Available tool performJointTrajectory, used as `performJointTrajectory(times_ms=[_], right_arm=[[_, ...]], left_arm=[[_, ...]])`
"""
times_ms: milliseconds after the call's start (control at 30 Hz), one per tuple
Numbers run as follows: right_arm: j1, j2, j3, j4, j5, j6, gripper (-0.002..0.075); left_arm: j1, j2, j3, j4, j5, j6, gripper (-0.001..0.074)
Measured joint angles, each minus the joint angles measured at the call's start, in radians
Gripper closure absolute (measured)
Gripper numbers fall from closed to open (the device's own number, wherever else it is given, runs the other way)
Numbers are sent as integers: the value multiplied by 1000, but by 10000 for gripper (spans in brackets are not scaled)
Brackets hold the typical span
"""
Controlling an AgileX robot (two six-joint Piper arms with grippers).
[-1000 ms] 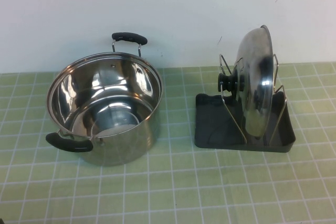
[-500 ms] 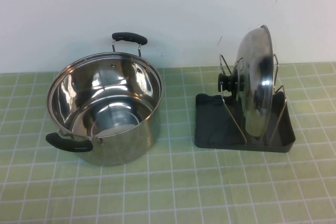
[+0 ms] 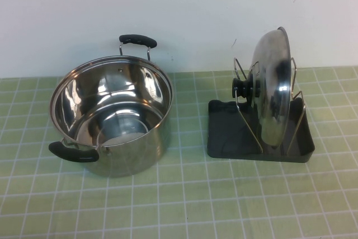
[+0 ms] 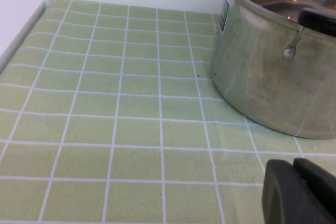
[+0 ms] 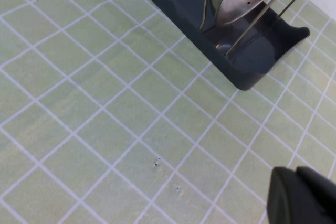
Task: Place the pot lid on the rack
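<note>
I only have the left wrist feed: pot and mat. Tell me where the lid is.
Observer: The pot lid stands on edge in the rack, between its wire loops.
Operator: Give me the knob's side.
Observer: The knob faces the pot.
Operator: Report both tools.
Observer: The right tool is over bare mat near the rack, shut and holding nothing. Your left tool, by the pot, is shut too.
</note>
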Motion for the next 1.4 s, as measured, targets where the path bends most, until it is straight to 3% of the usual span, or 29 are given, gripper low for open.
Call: performJointTrajectory(times_ms=[1400], right_arm=[[-2,-4,19,0,-17,0,727]], left_arm=[[0,0,0,0,0,7,736]])
